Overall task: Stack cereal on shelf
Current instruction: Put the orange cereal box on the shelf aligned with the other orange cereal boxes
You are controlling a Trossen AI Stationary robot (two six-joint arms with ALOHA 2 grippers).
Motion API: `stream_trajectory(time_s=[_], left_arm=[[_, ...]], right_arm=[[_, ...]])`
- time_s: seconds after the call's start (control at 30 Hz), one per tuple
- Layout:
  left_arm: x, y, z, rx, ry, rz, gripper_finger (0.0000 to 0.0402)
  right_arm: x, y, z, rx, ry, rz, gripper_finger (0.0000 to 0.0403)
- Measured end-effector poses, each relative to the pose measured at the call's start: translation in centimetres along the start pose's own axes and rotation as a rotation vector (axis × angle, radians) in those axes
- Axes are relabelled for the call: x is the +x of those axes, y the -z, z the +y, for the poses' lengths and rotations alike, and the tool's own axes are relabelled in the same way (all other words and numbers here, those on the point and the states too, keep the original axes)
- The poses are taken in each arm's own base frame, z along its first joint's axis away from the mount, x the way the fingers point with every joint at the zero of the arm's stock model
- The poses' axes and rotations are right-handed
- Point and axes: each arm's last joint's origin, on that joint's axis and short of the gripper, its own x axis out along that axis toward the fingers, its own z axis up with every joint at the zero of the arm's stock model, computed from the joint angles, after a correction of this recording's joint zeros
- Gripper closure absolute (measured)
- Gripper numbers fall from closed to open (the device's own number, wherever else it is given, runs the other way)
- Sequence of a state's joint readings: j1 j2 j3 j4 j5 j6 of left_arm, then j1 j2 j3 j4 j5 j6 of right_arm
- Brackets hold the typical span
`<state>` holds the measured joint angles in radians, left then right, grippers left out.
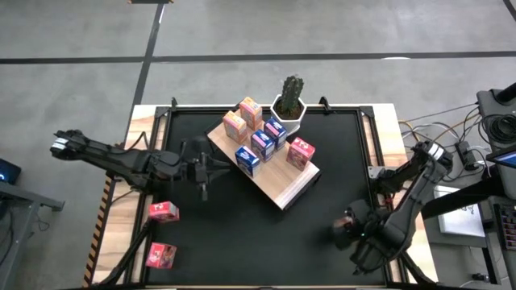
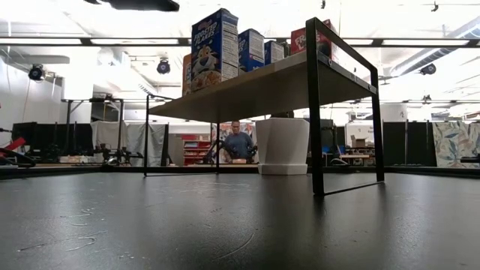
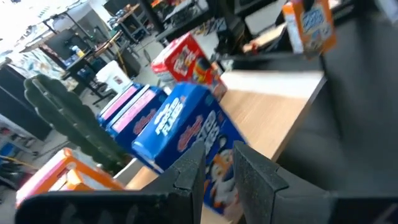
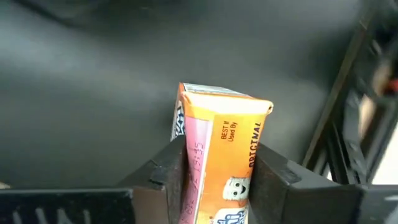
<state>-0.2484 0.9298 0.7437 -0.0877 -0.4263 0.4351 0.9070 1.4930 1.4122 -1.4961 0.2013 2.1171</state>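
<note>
Right gripper point(image 4: 214, 180) at near right table corner, fingers clamping an orange cereal box point(image 4: 224, 168); already lifted off the table. Farther off, left gripper point(image 3: 214, 171) narrow and empty beside the shelf point(image 1: 270, 181), blue cereal box point(image 3: 180, 134) just ahead.

The shelf point(image 1: 278, 189) stands on thin black legs in the middle of the table point(image 1: 242, 242), with open passage beneath its board. Cereal boxes point(image 1: 262, 143) crowd the board's far half; the near end lies bare. A potted cactus point(image 1: 289, 105) blocks the far corner. The left claw point(image 1: 203, 171) sits just beside the shelf's left edge. Two pink boxes point(image 1: 162, 234) lie on the table's left margin.
</note>
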Motion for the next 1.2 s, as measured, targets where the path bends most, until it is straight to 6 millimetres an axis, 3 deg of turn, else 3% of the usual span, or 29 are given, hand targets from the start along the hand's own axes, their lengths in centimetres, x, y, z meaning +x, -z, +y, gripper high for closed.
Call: stream_trajectory(time_s=[0.27, 0.5, 0.87, 1.2], left_arm=[[-0.4, -0.8, -1.2, -0.175, 0.083, -0.060, 0.0338], [0.5, -1.1, -2.7, -0.260, 0.187, -0.074, 0.0338], [1.1, -1.1, -3.4, -0.394, 0.205, -0.057, 0.0338], [1.7, -2.3, -3.8, -0.594, 0.290, -0.165, 0.0326]], right_arm=[[-4.4, -1.6, 0.9, -0.353, -0.246, -0.136, 0.0293], [-6.9, -4.2, 2.3, -0.576, -0.382, -0.358, 0.0294], [-7.0, -8.7, 5.1, -0.918, -0.369, -0.478, 0.0296], [-6.4, -11.1, 7.6, -1.152, -0.404, -0.667, 0.0296]])
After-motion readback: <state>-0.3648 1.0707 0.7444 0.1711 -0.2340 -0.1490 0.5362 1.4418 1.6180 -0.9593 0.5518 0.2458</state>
